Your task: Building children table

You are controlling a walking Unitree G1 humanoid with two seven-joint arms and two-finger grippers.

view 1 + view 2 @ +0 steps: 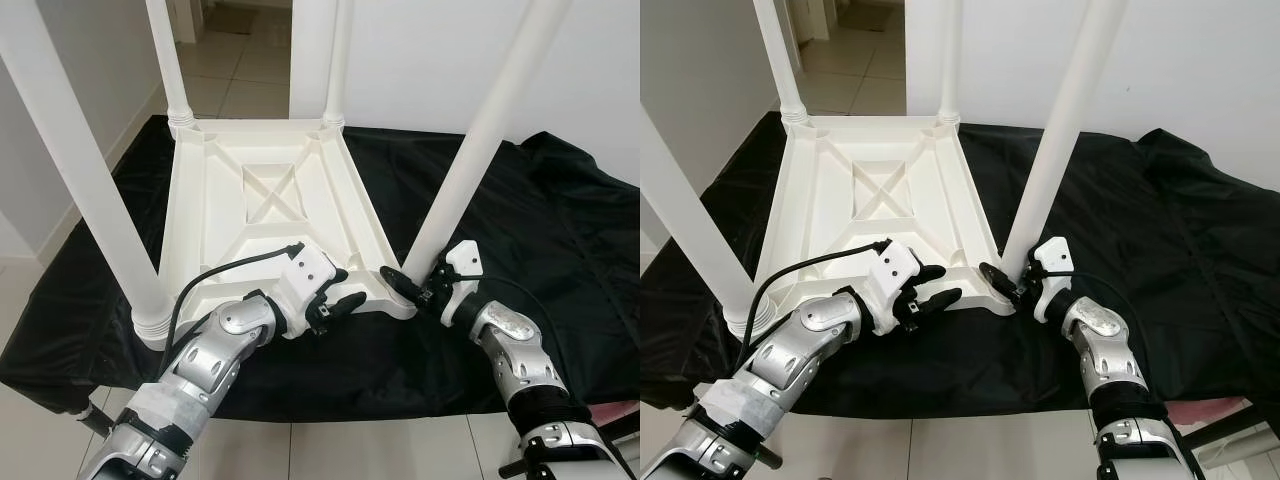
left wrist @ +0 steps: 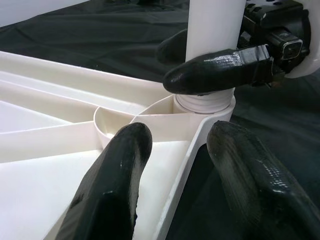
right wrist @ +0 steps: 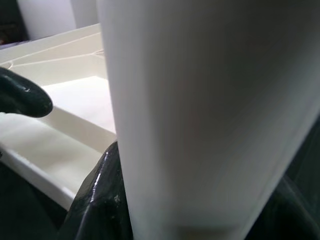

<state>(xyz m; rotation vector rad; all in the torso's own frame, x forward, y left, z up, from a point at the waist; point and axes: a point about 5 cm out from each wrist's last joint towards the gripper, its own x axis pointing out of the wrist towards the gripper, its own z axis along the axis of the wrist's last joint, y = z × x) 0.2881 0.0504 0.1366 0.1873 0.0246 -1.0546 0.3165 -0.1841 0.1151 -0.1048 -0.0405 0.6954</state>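
A white plastic children's table (image 1: 270, 190) lies upside down on a black cloth, all of its legs pointing up. My right gripper (image 1: 410, 283) is shut on the near right leg (image 1: 480, 140) just above its socket at the table's corner; in the left wrist view one of its fingers (image 2: 215, 72) crosses the front of that leg (image 2: 210, 25). My left gripper (image 1: 340, 295) is open and sits astride the table's near rim (image 2: 185, 165), one finger inside the rim and one outside, a short way left of that corner. The right wrist view looks closely at the leg (image 3: 200, 110).
The near left leg (image 1: 80, 160) rises close to my left arm. Two far legs (image 1: 165, 60) (image 1: 335, 60) stand at the back corners. The black cloth (image 1: 540, 220) spreads wide to the right. Tiled floor (image 1: 240, 70) and white walls lie beyond.
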